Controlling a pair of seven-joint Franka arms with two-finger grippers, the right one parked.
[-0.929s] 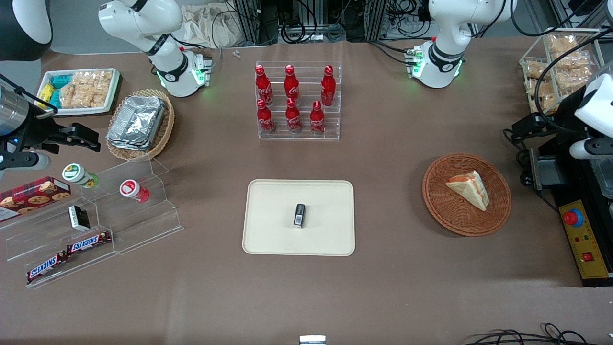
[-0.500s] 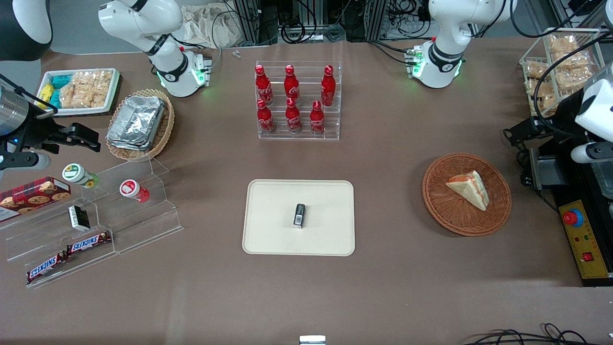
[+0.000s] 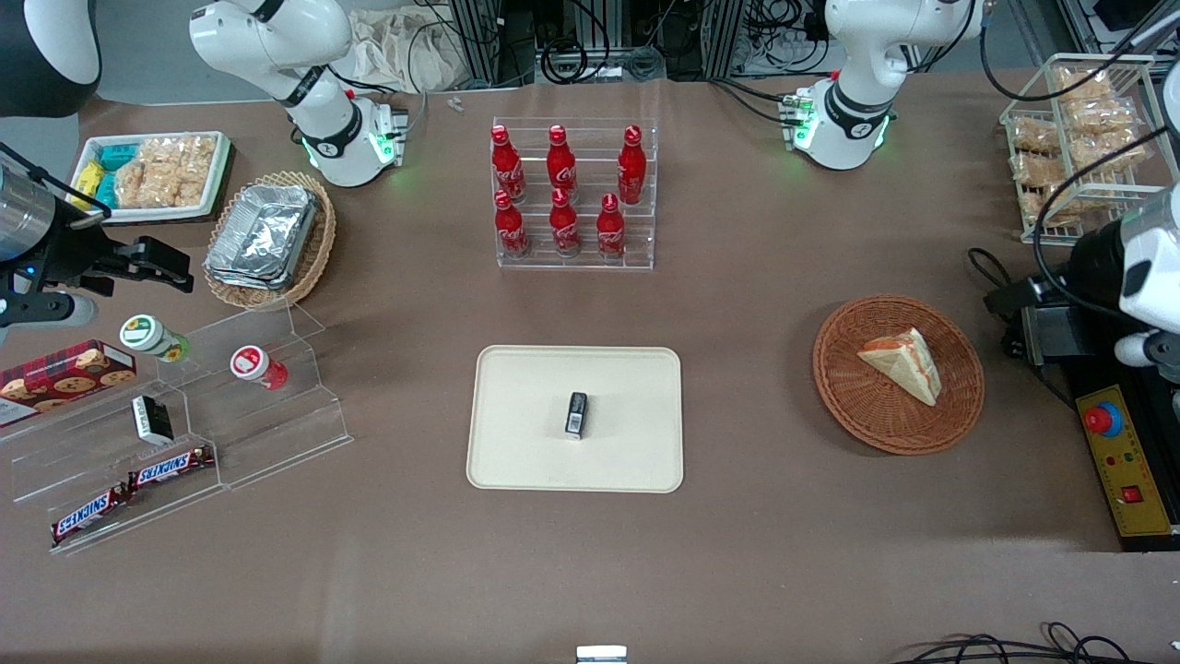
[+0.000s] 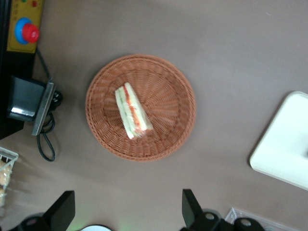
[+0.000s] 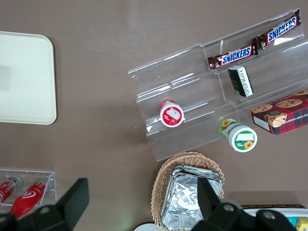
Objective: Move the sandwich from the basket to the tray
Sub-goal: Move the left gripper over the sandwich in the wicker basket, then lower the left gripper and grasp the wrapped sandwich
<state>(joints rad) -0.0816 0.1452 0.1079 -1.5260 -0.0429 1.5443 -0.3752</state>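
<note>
The brown table (image 3: 756, 553) fills almost the whole front frame, and on it is the cream tray (image 3: 516, 452), low in the middle, with a small black packet (image 3: 576, 413) lying at its centre. In the left wrist view a rounded corner of that tray (image 4: 284, 144) shows well apart from the basket (image 4: 168, 120).

Toward the working arm's end, at the right of the front frame, sits the round reddish basket (image 3: 857, 397). The sandwich (image 3: 903, 364) lies inside it, a pale wedge with its orange-pink edge turned to the upper left. From the wrist camera the sandwich (image 4: 133, 111) shows as a strip with filling along its length, near the middle of the weave.

Above the tray in the front frame stands a clear rack of red bottles (image 3: 567, 194). At the far right edge the left arm (image 3: 1143, 267) hangs beside the basket, over a black box.

The gripper (image 4: 127, 211) hovers high above the table, beside the basket rather than over it. Its two dark fingers (image 4: 62, 209) stand wide apart, released, holding nothing.
</note>
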